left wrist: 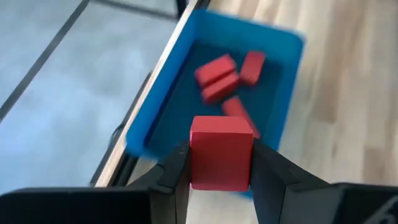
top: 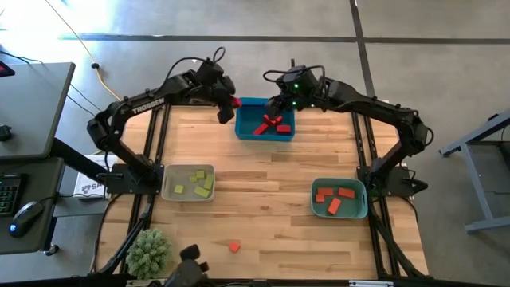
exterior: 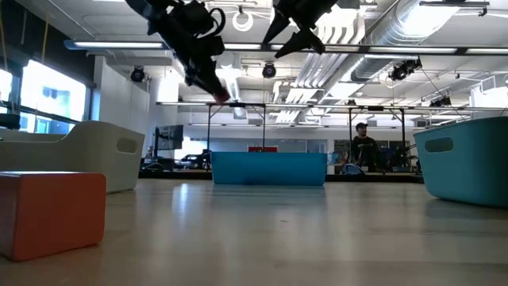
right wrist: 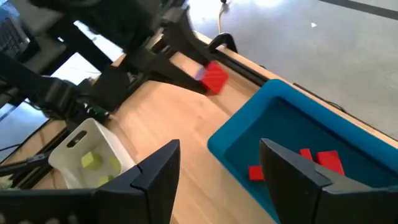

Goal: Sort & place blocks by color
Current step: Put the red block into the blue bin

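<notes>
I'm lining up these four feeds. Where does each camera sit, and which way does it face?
High: overhead, straight down; both arms, blue tray.
Low: tabletop level, looking across; orange block close, arms above.
Left wrist: on left arm; left end effector holds red block by the blue tray.
Right wrist: on right arm; open right end effector.
Both wrist views share the blue tray.

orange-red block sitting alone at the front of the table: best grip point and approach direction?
Take the lone orange-red block from straight above, fingers closing on two opposite side faces. It sits flat on the table with open wood all round, and in the low view it shows flat, upright sides. Both arms are busy at the blue tray: the left gripper holds a red block, the right gripper is open.
</notes>
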